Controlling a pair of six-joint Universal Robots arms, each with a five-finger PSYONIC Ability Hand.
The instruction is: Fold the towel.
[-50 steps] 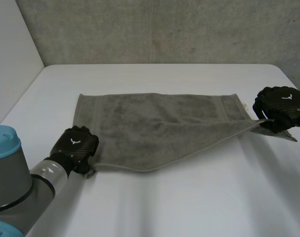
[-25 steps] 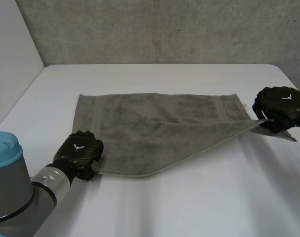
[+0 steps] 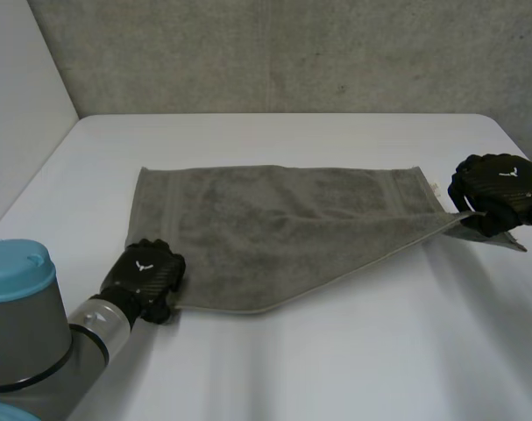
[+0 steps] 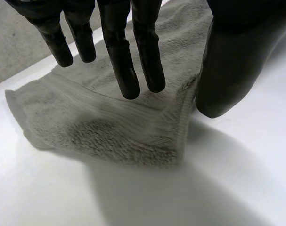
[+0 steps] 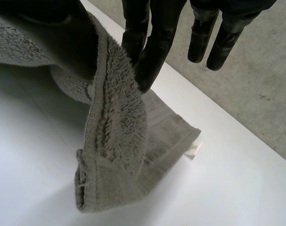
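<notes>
Grey towel (image 3: 283, 228) lies spread across the middle of the table (image 3: 336, 368), its near right corner pinched up by the right hand (image 3: 498, 191), while the left hand (image 3: 147, 276), fingers loose and wide, has slid to the near left corner and looks ready to grab it.

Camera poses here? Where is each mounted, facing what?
Head: between and behind the arms, looking down at table, towel; shows left arm, left robot hand, right robot hand.
Left wrist: on that wrist, facing the towel's near corner; own straight fingers, thumb.
Right wrist: on that wrist, facing the lifted corner its fingers pinch.
All three share the towel.
</notes>
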